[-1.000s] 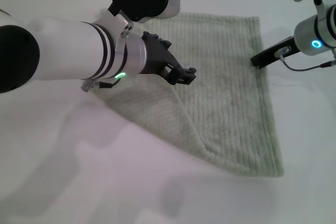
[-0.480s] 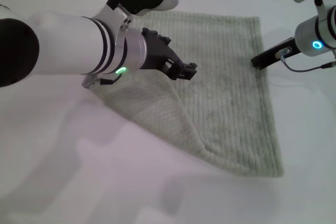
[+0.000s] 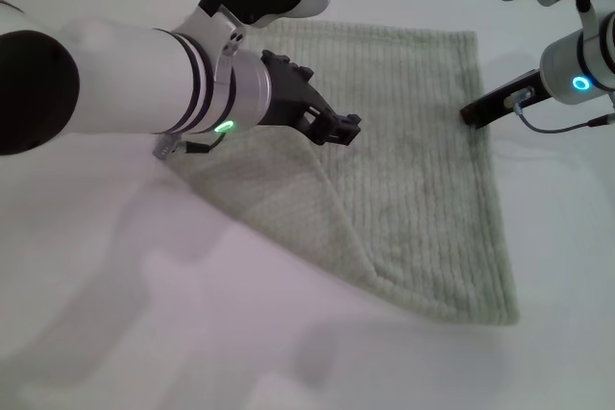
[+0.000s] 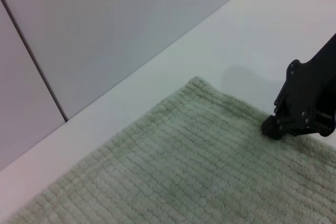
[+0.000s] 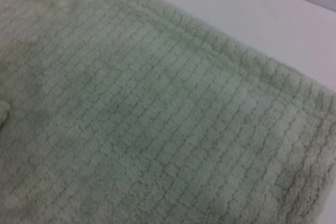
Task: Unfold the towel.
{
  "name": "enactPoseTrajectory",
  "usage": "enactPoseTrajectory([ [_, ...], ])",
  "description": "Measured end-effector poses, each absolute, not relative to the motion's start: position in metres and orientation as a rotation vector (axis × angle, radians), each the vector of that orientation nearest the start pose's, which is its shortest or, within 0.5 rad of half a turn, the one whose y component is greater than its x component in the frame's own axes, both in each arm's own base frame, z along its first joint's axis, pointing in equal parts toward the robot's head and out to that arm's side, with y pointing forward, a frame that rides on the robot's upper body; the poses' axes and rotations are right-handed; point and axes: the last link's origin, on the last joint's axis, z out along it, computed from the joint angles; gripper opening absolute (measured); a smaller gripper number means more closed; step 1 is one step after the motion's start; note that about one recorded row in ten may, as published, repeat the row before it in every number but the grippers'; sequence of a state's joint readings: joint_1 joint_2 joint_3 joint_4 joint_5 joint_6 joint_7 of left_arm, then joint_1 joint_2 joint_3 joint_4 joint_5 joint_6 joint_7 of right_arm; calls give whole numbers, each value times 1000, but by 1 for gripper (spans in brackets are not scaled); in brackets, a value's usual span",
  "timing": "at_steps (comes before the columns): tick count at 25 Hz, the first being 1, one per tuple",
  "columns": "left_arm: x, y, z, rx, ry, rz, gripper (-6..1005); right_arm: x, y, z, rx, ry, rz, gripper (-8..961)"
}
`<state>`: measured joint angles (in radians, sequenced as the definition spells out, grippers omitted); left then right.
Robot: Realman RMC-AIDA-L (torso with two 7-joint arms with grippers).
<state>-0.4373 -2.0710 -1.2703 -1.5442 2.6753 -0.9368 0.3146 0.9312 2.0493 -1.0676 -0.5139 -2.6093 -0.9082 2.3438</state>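
You are working with one towel [image 3: 413, 170], lying mostly flat on the white table [image 3: 144, 333] with a corner flap folded over on its near-left side; it looks soft, light and limp, so it will likely drape and drag rather than flip stiffly. Take it by the hemmed edge of that folded flap. Two grippers are showing: the left gripper [image 3: 338, 129] is hovering over the towel's middle, jaws open and empty, while the right gripper [image 3: 473, 110] is sitting at the right edge, its state hidden.
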Motion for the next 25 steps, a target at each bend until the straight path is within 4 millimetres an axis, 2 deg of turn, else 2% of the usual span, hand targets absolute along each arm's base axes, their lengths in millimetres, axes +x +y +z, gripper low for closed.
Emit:
enactPoseTrajectory([
  [25,-120,348,-57,-2450,-535,76,706,227,444,-37,-2379,998,-266,-1],
])
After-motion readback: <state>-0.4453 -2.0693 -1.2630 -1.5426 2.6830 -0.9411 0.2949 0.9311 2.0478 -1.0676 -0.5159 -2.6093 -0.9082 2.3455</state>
